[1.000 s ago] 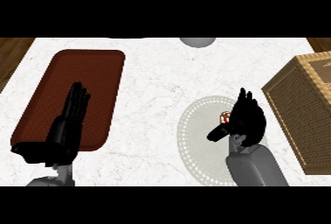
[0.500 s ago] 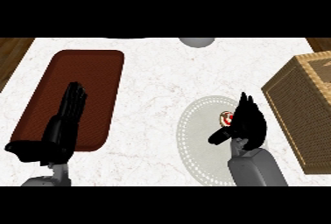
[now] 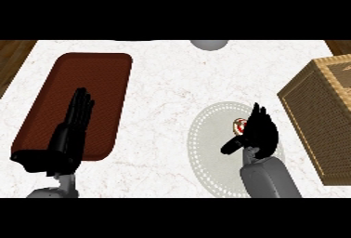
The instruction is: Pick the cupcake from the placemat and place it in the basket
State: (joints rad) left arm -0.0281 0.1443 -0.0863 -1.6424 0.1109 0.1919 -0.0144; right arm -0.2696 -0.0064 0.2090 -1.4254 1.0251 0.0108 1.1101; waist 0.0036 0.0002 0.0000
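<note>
Counter (image 3: 178, 83): white marbled top, wood showing past its left and right far corners.

Item 1, placemat (image 3: 209, 144): round, pale, lace-patterned, lying toward the counter's near right part. Its near edge runs out of view at the bottom.

Item 2, cupcake (image 3: 240, 124): small, red and white, sitting on the placemat's far right part. Most of it shows; its right edge is hidden by the right hand.

Item 3, basket (image 3: 322, 116): woven, tan, box-shaped, standing at the counter's right edge, just beside the placemat and apart from the cupcake.

Item 4, right hand (image 3: 257, 135): black, over the placemat's right part, fingers pointing toward the far edge and extended beside the cupcake, thumb out to the left. The fingers are not yet closed on the cupcake.

Item 5, left hand (image 3: 68, 135): black, resting at the near left of the counter, fingers straight and together, pointing to the far edge, holding nothing. It lies over item 6.

Item 6, brown mat (image 3: 103, 79): long, dark reddish, rounded corners, along the counter's left part.

Item 7, grey round object (image 3: 209, 43): at the far edge, cut off by the view.
</note>
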